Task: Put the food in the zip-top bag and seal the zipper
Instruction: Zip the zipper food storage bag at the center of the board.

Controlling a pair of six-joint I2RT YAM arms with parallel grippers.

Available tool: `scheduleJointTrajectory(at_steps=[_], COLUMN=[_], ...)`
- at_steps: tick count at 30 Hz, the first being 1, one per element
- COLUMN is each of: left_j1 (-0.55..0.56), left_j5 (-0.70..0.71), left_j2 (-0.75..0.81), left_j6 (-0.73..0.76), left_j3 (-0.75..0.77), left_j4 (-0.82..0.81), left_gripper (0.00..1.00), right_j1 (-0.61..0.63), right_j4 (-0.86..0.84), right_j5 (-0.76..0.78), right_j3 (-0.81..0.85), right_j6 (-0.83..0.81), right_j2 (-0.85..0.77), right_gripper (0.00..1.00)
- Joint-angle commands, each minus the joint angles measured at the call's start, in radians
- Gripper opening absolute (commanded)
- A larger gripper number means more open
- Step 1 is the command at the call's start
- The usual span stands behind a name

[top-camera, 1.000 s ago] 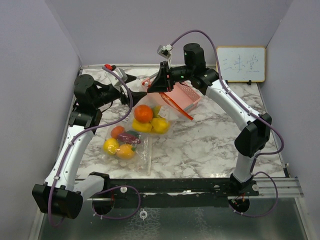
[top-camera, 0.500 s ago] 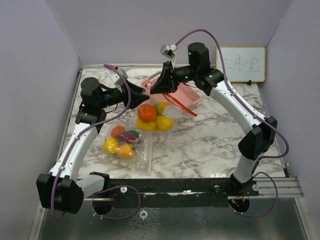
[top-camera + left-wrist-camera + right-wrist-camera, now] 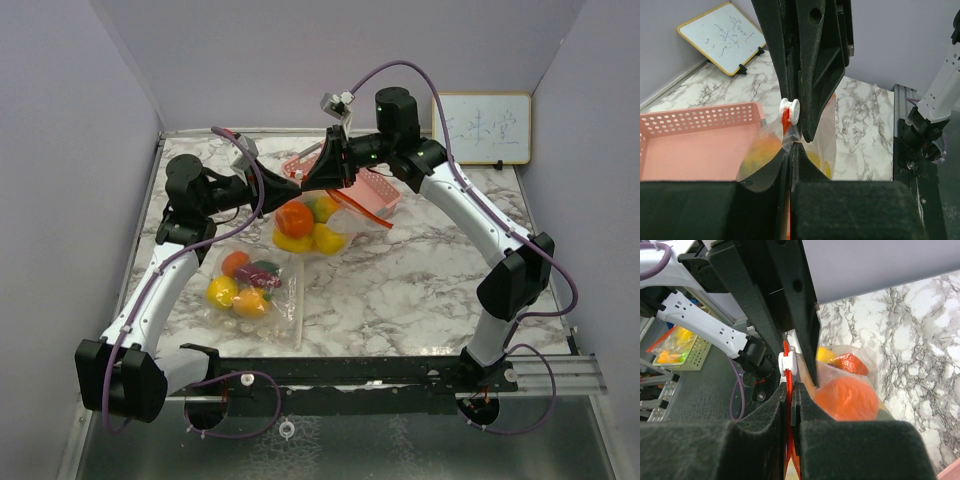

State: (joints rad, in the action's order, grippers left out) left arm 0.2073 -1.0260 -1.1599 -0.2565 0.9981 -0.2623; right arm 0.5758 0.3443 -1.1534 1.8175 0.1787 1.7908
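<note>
The zip-top bag point(image 3: 335, 232) hangs over the far middle of the table point(image 3: 430, 280), just near of the pink basket point(image 3: 378, 196) — left gripper point(image 3: 292, 188) and right gripper point(image 3: 309, 183) both pinch its red zipper edge. Best to keep that edge taut and level while the white slider point(image 3: 789, 109) is drawn along. Inside sits the food point(image 3: 296, 220) — glossy orange, yellow, red
</note>
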Motion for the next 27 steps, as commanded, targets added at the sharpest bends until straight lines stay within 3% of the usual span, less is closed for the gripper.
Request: scheduleJointTrajectory(at_steps=[1,9,12,17,27], left_j1=[0.009,0.008,0.009,0.009,0.009], left_j5=[-0.058,0.007,0.04,0.059,0.04], left_j2=[-0.006,-0.036,-0.033,-0.044,-0.076], left_j6=[-0.032,0.014,0.009,-0.005,-0.027], left_j3=[-0.003,-0.086,-0.161,-0.236,-0.215], left_j4=[-0.049,0.109,0.074,0.01,-0.004], left_gripper=[0.0,0.0,0.0,0.0,0.0], right_j1=[0.004,0.004,0.004,0.004,0.018], right_j4=[0.016,0.083,0.106,0.107,0.08], right_j5=[0.036,0.149,0.196,0.23,0.124], right_j3=[0.013,-0.019,-0.043,-0.087,-0.099], right_j6=[-0.019,-0.088,-0.125,-0.169,-0.171], right_j2=[-0.032,0.008,0.014,0.017,0.046], right_gripper=[0.06,0.08,0.21,0.33,0.46])
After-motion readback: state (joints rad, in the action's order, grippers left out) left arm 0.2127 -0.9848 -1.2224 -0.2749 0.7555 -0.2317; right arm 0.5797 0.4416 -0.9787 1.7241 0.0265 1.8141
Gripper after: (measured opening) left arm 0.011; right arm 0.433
